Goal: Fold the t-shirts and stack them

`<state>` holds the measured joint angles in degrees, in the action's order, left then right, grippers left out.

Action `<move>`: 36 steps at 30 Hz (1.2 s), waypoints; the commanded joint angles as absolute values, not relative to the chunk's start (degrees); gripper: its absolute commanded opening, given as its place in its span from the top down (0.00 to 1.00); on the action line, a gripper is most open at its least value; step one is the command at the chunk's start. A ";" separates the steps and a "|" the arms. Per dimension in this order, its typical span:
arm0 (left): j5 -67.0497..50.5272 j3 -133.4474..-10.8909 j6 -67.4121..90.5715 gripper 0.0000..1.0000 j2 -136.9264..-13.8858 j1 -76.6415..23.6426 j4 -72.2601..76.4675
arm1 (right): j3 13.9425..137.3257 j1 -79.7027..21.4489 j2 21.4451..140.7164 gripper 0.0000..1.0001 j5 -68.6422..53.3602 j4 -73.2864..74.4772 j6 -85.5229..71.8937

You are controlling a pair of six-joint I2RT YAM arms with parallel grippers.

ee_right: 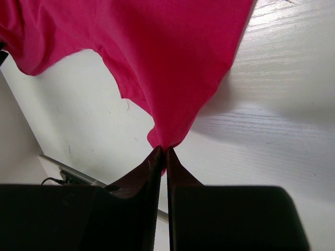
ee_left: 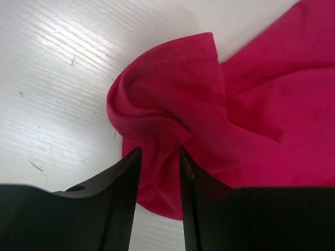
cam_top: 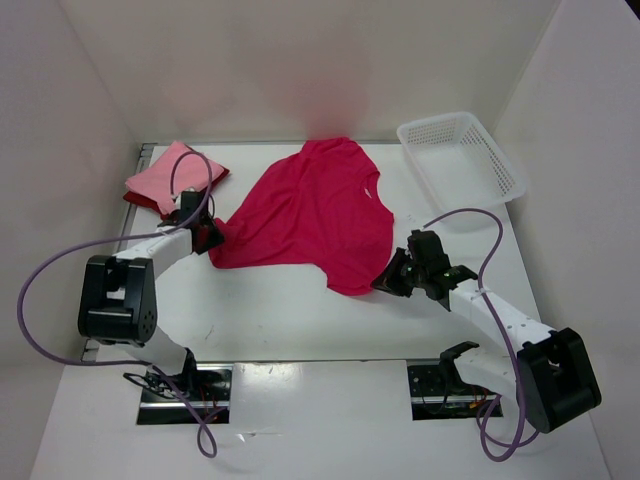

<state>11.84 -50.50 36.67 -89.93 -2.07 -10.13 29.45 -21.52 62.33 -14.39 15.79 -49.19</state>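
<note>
The right gripper (ee_right: 162,150) pinches a thin corner of the soft magenta t-shirt (ee_right: 157,57), which spreads smooth ahead of it. The left gripper (ee_left: 159,152) stands narrowly apart, with wrinkled, bunched cloth between its fingers, over the ridged white table (ee_left: 57,78).

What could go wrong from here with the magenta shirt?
The right end effector pinches only a small tip of the magenta t-shirt, so it may slip out. The left end effector has its jaws apart around bunched cloth; that wrinkled corner could spoil the fold.

Bright overhead light, soft shadows, mild glare
</note>
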 commanded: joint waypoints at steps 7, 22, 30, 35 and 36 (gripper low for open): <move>13.53 -55.46 31.74 0.57 -95.35 -3.60 -6.59 | 28.74 -22.06 62.40 0.88 -14.24 13.18 -48.16; 14.60 -57.57 33.91 0.86 -92.75 -4.66 -9.49 | 29.27 -22.06 61.71 0.87 -14.24 13.18 -48.16; 5.98 -49.58 37.79 0.86 -76.13 2.19 -13.26 | 29.27 -22.06 60.47 0.87 -13.63 15.64 -49.74; 5.36 -42.20 43.49 0.82 -66.46 9.48 -17.14 | 28.66 -22.06 56.96 0.88 -11.44 18.53 -52.38; 5.36 -40.97 44.98 0.79 -63.92 11.75 -18.44 | 28.65 -22.06 56.43 0.88 -11.43 19.68 -52.38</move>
<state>6.83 -44.69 39.48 -67.85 8.14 -13.80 29.43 -21.61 59.27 -13.54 17.23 -50.81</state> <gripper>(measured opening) 0.192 0.121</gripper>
